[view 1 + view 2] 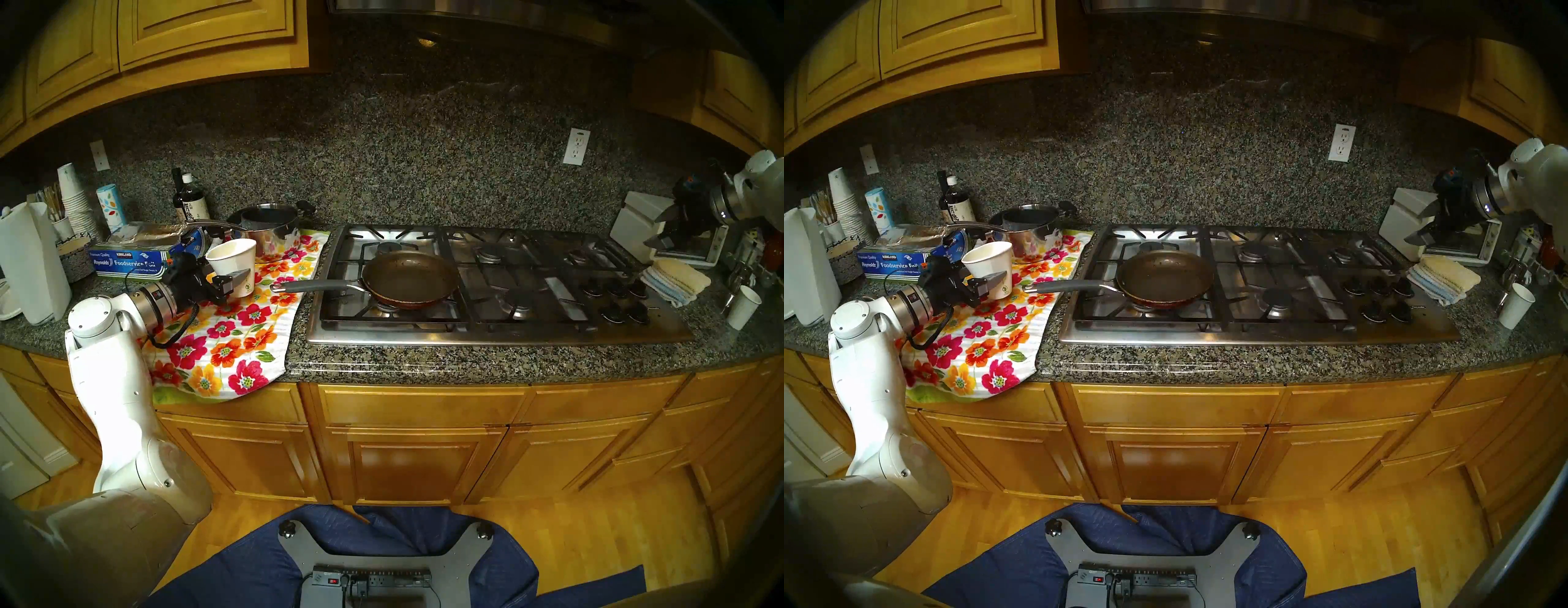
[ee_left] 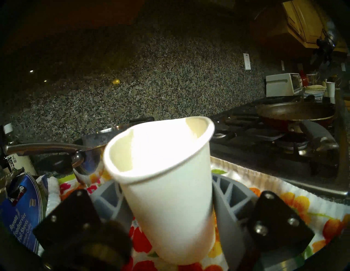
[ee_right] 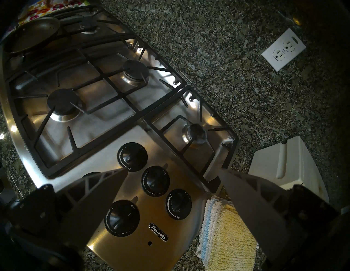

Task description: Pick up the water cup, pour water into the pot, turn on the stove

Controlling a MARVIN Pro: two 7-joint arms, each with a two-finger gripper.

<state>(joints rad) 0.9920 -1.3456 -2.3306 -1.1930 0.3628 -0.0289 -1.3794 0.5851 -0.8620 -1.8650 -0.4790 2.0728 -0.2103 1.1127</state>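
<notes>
My left gripper (image 1: pixel 242 274) is shut on the white paper water cup (image 1: pixel 232 262), over the floral towel left of the stove. In the left wrist view the grey fingers (image 2: pixel 232 191) press both sides of the cup (image 2: pixel 166 198), which leans a little; I cannot tell whether its base touches the towel. The pan (image 1: pixel 409 276), dark brown inside and red outside, sits on the front left burner with its grey handle pointing left. The steel stove (image 1: pixel 500 333) has black knobs (image 3: pixel 155 179) at its right. My right gripper (image 1: pixel 661 229) is open and empty, above the knobs.
A steel saucepan (image 1: pixel 269 223), a foil box (image 1: pixel 131 259), stacked cups (image 1: pixel 76 204), a leaf-patterned cup (image 1: pixel 111 208) and bottles (image 1: pixel 191 199) crowd the left counter. Folded cloths (image 1: pixel 674 280), a white toaster oven (image 1: pixel 640 225) and another white cup (image 1: pixel 744 305) stand at the right.
</notes>
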